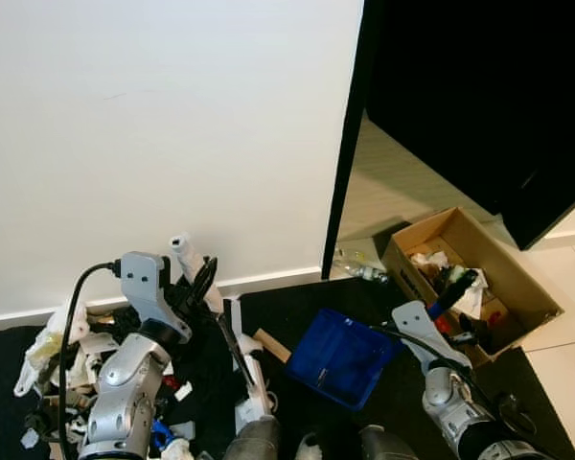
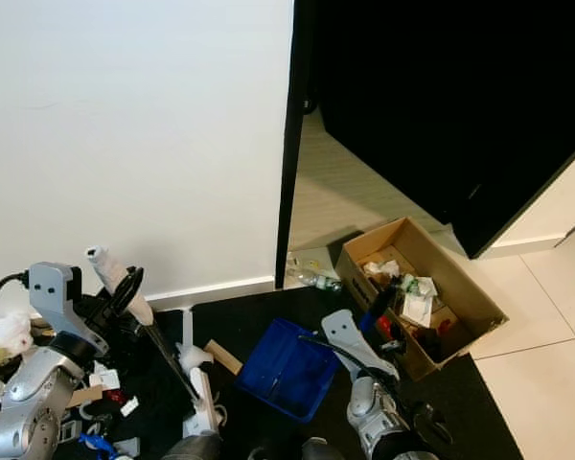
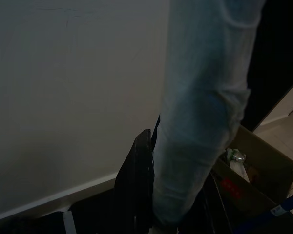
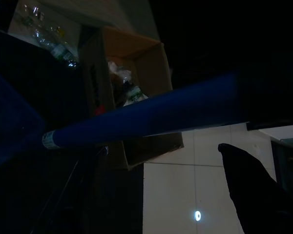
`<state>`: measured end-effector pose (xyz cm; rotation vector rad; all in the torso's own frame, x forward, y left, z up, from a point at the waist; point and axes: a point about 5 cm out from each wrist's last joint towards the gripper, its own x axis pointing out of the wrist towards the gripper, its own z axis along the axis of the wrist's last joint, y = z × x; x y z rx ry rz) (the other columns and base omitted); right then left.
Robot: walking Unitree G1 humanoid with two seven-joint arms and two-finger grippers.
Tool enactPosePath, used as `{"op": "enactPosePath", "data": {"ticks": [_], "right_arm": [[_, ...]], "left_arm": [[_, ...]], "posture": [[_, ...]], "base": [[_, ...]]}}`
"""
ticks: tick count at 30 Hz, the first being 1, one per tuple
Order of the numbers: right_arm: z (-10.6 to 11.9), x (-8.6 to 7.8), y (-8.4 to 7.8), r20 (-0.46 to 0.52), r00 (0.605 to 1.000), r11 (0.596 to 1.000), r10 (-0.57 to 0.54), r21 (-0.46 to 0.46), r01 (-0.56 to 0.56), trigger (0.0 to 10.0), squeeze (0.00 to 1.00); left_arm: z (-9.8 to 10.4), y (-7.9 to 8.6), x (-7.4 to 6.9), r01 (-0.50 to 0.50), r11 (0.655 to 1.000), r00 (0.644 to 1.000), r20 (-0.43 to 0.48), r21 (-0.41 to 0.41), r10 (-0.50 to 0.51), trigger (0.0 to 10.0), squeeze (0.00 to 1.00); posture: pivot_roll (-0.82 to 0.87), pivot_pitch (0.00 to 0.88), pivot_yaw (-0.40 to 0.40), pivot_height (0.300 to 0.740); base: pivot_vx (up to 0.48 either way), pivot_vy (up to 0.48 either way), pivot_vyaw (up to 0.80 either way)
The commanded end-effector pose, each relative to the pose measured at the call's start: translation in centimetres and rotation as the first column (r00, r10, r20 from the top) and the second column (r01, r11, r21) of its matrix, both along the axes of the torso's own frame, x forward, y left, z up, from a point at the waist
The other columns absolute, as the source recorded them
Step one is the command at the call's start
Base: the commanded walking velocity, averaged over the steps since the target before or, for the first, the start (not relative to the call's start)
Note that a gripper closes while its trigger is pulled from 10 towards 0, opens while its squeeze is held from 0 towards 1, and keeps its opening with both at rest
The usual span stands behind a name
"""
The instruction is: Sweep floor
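The left gripper (image 1: 199,280) is pinching the white broom (image 1: 187,257); the right gripper (image 1: 457,287) is pinching the blue dustpan (image 1: 343,356) handle, beside the cardboard box (image 1: 517,278). I am holding the broom still

Blue dustpan (image 1: 343,357) tilted on black floor mat, white-handled broom (image 2: 125,283) slanting just left.
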<state>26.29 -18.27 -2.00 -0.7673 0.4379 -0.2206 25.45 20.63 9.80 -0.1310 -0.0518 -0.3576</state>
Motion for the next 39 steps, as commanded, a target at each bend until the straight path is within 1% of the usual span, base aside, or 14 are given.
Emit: {"op": "enactPosePath", "data": {"ticks": [1,15,24,32,39], "right_arm": [[-0.57,-0.68,0.1,-0.022,1.0,1.0,-0.003,0.001,0.003,10.0,0.0],[-0.61,-0.79,0.05,-0.019,1.0,1.0,-0.004,0.0,0.004,10.0,0.0],[-0.57,-0.73,-0.06,-0.02,1.0,1.0,-0.004,-0.001,0.004,10.0,0.0],[-0.54,-0.66,-0.02,-0.021,1.0,1.0,-0.004,0.0,0.004,10.0,0.0],[-0.5,-0.57,0.02,-0.022,1.0,1.0,-0.003,0.0,0.003,10.0,0.0]], "left_arm": [[0.19,-0.44,0.02,0.014,1.0,1.0,0.017,-0.017,-0.014,10.0,0.0],[0.22,-0.66,0.1,0.014,1.0,1.0,0.019,-0.021,-0.014,10.0,0.0],[0.23,-0.42,0.12,0.004,1.0,1.0,0.023,-0.02,-0.003,10.0,0.01],[0.14,-0.74,0.14,0.015,1.0,1.0,0.021,-0.024,-0.014,10.0,0.01],[0.2,-0.55,0.27,0.013,1.0,1.0,0.023,-0.021,-0.013,10.0,0.01]], "posture": [[0.2,0.145,0.01,0.74],[0.21,0.147,0.004,0.74],[0.2,0.141,-0.008,0.74],[0.2,0.135,-0.005,0.74],[0.2,0.131,-0.001,0.74]], "base": [[0.0,0.0,0.0],[0.0,0.0,0.0],[0.0,0.0,0.0],[0.0,0.0,0.0],[0.0,0.0,0.0]]}}
